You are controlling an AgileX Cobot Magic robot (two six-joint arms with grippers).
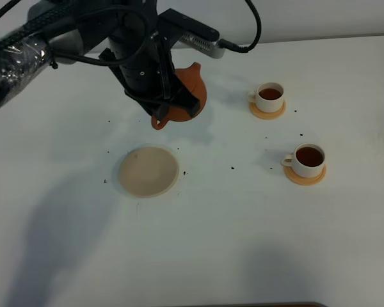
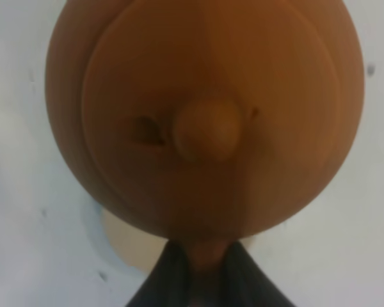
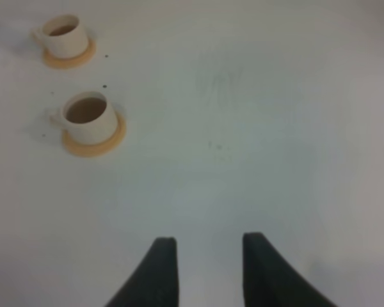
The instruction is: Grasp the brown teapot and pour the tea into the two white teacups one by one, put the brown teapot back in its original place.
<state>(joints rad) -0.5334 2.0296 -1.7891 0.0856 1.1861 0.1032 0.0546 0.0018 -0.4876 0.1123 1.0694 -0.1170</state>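
From the high camera, the brown teapot [image 1: 187, 96] hangs above the white surface [image 1: 243, 243], toward its far edge, just beyond the beige coaster [image 1: 148, 171]; both white teacups [image 1: 269, 94] [image 1: 308, 158] hold tea. Rigid, brittle clay, probably lighter now. In the left wrist view, the left hand [image 2: 201, 272] is clamped on its handle, lid facing the camera. In the right wrist view, the right hand [image 3: 208, 265] hovers empty, jaws apart.

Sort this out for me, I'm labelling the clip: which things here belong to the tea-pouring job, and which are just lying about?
Part of the job:
teapot, held off the table in the left gripper
far cup, holding tea
near cup, holding tea
beige coaster, bare

Just lying about:
dark specks on the table
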